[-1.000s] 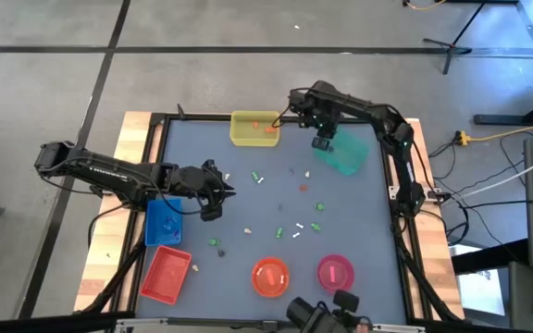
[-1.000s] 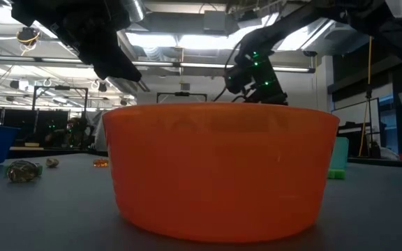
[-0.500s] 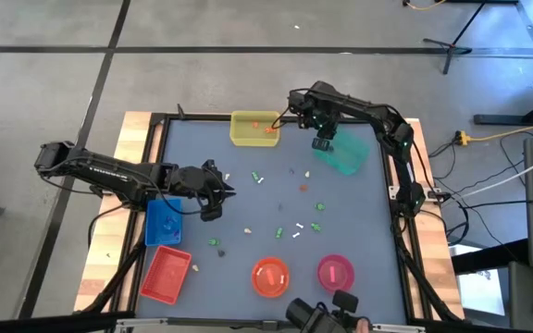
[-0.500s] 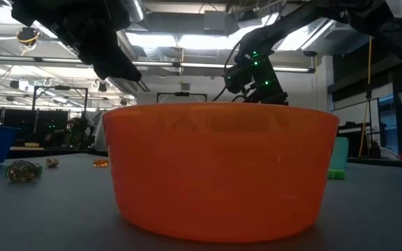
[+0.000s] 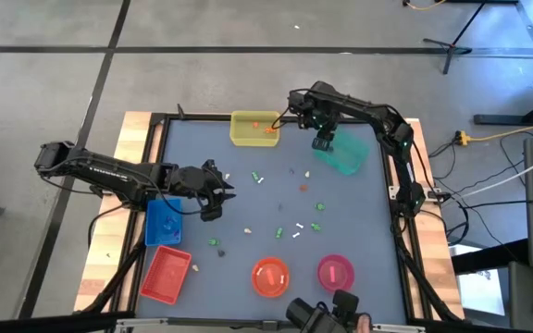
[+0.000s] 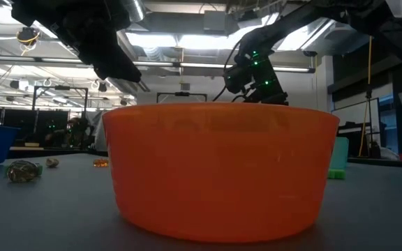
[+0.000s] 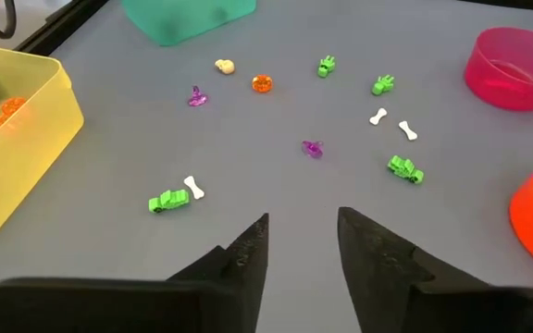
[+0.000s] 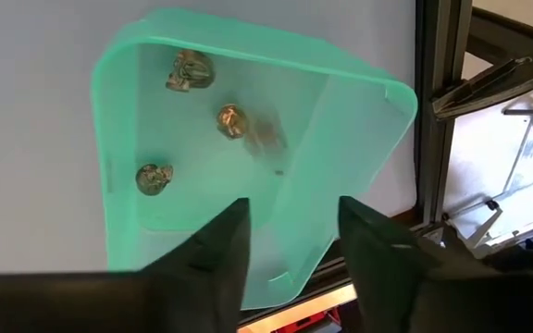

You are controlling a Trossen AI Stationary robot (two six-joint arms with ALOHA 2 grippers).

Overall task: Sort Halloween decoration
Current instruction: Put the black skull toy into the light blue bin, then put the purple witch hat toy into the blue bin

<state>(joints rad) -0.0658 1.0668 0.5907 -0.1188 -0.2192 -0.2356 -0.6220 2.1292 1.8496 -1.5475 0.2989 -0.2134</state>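
Grey tabletop (image 5: pixel 359 208) scattered with tiny trinkets (image 5: pixel 297 229); left gripper (image 5: pixel 218 188) above tabletop, right gripper (image 5: pixel 323 143) above green tray (image 5: pixel 345 153), both open, empty.

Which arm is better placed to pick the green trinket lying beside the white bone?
Probably the left. Its open gripper points at the green trinket and white bone just ahead. The right gripper hangs over the green tray, away from them.

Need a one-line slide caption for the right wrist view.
Right gripper, fingers open, hovers over the green tray holding three dark skull-like trinkets.
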